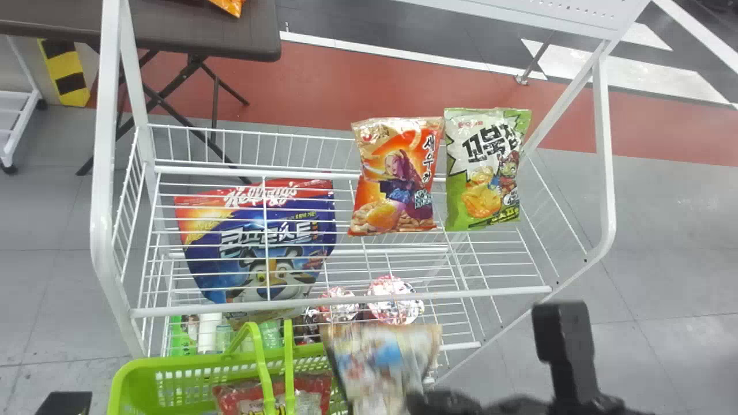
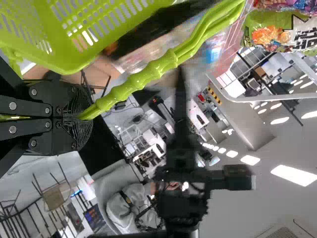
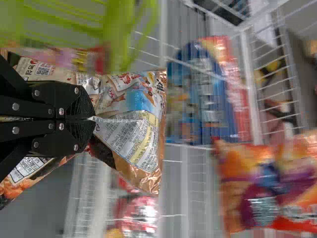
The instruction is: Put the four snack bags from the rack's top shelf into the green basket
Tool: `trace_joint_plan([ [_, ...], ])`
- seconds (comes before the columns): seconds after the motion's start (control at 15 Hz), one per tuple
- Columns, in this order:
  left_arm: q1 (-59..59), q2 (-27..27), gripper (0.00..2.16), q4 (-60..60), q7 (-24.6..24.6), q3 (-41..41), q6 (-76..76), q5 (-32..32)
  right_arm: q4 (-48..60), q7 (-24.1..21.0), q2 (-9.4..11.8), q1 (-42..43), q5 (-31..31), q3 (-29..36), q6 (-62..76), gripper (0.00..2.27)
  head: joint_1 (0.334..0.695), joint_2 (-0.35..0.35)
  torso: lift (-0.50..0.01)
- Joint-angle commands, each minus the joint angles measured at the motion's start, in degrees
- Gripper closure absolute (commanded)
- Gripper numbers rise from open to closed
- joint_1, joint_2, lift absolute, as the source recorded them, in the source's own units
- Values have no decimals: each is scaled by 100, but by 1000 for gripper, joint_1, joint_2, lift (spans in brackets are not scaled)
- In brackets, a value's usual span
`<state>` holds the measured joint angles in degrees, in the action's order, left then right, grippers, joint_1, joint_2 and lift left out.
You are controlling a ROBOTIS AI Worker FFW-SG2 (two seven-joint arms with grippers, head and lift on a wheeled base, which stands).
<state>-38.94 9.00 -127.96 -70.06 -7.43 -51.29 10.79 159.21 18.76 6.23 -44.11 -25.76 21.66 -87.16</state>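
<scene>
My left gripper (image 1: 64, 403) is at the head view's bottom-left corner; in the left wrist view the left gripper (image 2: 83, 119) is shut on a handle (image 2: 148, 74) of the green basket (image 1: 190, 363). A red snack bag (image 1: 311, 395) lies in the basket. My right gripper (image 1: 424, 400) holds a snack bag (image 1: 383, 360) beside and partly over the basket's right end; in the right wrist view the right gripper (image 3: 93, 119) is pinched on that bag (image 3: 131, 129). On the top shelf stand an orange bag (image 1: 398, 178) and, to its right, a green-and-white bag (image 1: 487, 170).
The white wire rack (image 1: 346, 302) stands behind the basket, its posts rising on both sides. A blue cereal pouch (image 1: 259, 248) and round-topped packs (image 1: 395, 300) sit below the top shelf's wires. A dark folding table (image 1: 230, 34) stands at the back left.
</scene>
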Motion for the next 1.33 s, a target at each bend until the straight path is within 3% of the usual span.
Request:
trace_joint_plan([
  [0.0, 0, -4, 1895, -1, 19, -39, 0, -25, -48, 251, -104, -53, -395, 216, -292, 2125, 695, -350, 0],
  [0.27, -17, -4, 1899, -71, 27, -162, -35, -121, -567, 207, -104, 52, -202, -865, -292, 2125, 695, -350, 0],
  [0.47, -114, 14, 1895, -141, 19, -145, -18, -121, -980, 137, -43, 122, 554, -1964, 968, 2125, 695, -350, 0],
  [0.6, -123, 22, 1895, -141, 19, -153, -18, -121, -1340, 128, 37, 219, 660, -2298, 1583, 2051, 695, -350, 0],
  [0.67, -123, 22, 1899, -141, 19, -162, -18, -121, -1490, 93, 80, 254, 660, -2386, 1759, 1916, 695, -350, 0],
  [0.73, -123, 22, 1895, -141, 19, -162, -18, -112, -1560, 102, 98, 281, 660, -2412, 1724, 1551, 695, -350, 0],
  [0.87, -114, 22, 1895, -133, 27, -162, -18, -112, -1551, 242, 177, 237, 625, -2359, 1583, -2, 695, -350, 0],
  [1.13, -97, -4, 1899, -133, 27, -171, -18, -121, -1437, 506, 221, 114, 528, -1920, 1653, 53, 695, -350, 0],
  [1.27, -97, -4, 1899, -133, 27, -197, -18, -139, -1569, 357, 195, 140, 581, -1771, 2919, 63, 695, -350, 0],
])
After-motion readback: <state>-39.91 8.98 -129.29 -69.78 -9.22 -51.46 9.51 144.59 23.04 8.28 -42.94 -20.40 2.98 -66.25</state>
